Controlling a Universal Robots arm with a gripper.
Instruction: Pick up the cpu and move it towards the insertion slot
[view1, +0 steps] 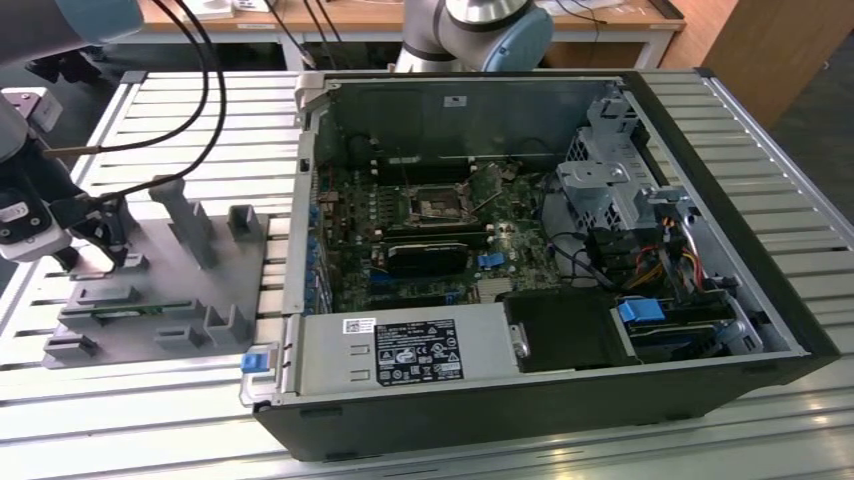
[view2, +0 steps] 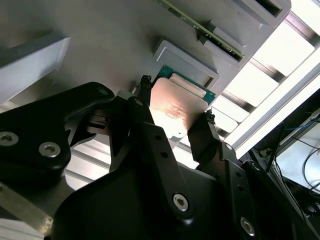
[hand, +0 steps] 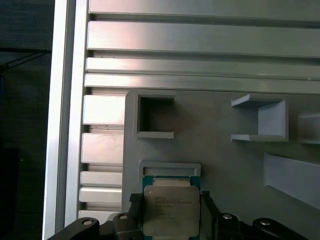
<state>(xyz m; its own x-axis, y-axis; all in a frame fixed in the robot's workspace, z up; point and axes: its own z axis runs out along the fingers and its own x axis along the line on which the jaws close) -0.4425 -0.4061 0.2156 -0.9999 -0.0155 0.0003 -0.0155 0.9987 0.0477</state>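
i am holding my gripper (view2: 176, 100) low over the grey fixture plate (hand: 220, 165), jaws drawn in until the gap is just the width of the cpu (view2: 175, 107), with one fingertip (view2: 145, 85) pressing on each of two opposite edges. the chip is sitting flat between them in both wrist views, silvery top up, a thin green rim showing. whether it is resting on the plate or lifted clear of it, i cannot tell. it is lying just beside a shallow raised frame (hand: 170, 167) near the plate's edge, where the table's (view1: 200, 100) aluminium slats begin. further along the plate a green circuit strip (view1: 127, 312) is standing in its holder. in the exterior view i am working at the plate's left edge (view1: 107, 235), and the open computer case (view1: 747, 200) is lying well apart on the exterior view's right. the insertion slot (view1: 435, 203) is showing its shiny frame and dark centre on the board inside, towards the case's far wall
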